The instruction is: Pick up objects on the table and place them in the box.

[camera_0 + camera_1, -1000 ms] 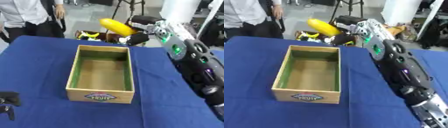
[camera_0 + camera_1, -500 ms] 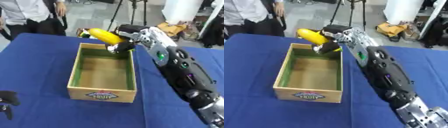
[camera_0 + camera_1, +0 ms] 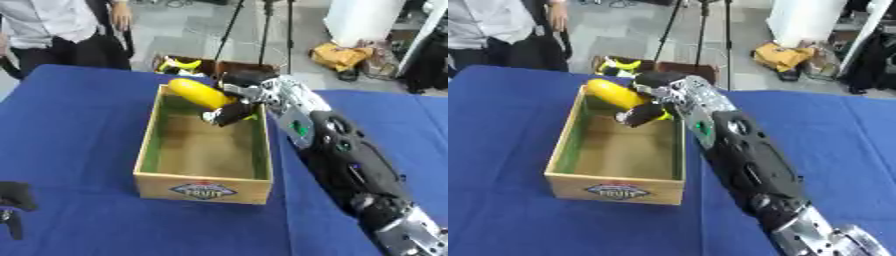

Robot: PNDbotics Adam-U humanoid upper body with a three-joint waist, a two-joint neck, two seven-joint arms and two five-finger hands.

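A yellow banana-like object [image 3: 199, 93] is held over the far end of the open wooden box [image 3: 203, 186]. My right hand [image 3: 234, 106] is shut on it, reaching in from the right over the box's far right corner. The box stands on the blue table with a fruit label on its front wall; its floor looks bare. My left hand [image 3: 12, 205] rests at the lower left corner of the left eye view, dark, its fingers not made out.
My long right arm [image 3: 350, 165] runs along the table's right side, close to the box's right wall. Beyond the far table edge sits a crate with yellow items [image 3: 182, 64], tripod legs and a seated person.
My right hand has carried the yellow object leftward and down, from beyond the box's far right corner to above the box's far end. The camera view has shifted a little.
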